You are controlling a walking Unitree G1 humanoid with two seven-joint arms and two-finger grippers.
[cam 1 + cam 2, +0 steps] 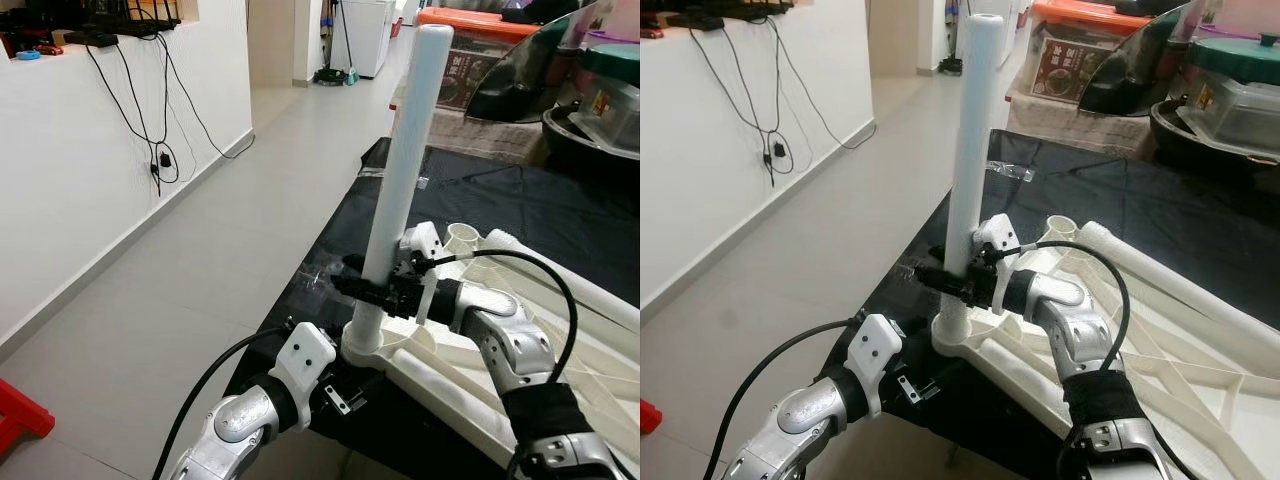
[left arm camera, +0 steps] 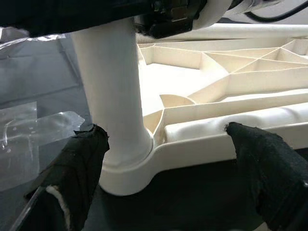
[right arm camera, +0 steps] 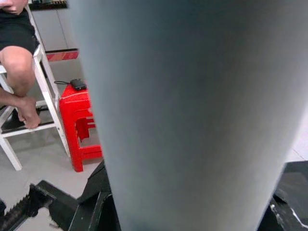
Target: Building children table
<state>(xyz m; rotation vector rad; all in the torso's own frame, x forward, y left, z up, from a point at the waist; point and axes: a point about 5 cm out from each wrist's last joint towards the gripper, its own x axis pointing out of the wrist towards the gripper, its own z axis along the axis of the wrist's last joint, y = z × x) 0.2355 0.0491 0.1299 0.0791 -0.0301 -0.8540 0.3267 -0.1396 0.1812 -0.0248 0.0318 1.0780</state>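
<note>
Head views: the white table leg [image 1: 405,160] stands near upright in the corner socket [image 1: 362,345] of the upturned cream tabletop [image 1: 1160,350], which lies on a black cloth [image 1: 500,200]. The right gripper [image 1: 378,290] has its jaws closed around the leg low down, just above the socket. The left gripper [image 1: 908,385] sits below and beside that corner. The main risk, as I judge it: the leg leans slightly, so a push down off-axis could jam it in the socket or lever the corner of the tabletop up. The corner also lies near the edge of the cloth-covered surface, so a sideways shove could slide the tabletop toward that edge.

Left wrist view: the left jaws stand wide open, one black fingertip [image 2: 79,159] touching or just beside the socket's collar, the other well apart at the tabletop's rim. They clamp nothing. If they do not brace the corner, the tabletop may shift under the press.

Right wrist view: the leg sits directly between the jaws, pressed close to the lens. Beyond it are a red stool [image 3: 82,125] and a seated person's leg [image 3: 19,72].
</note>
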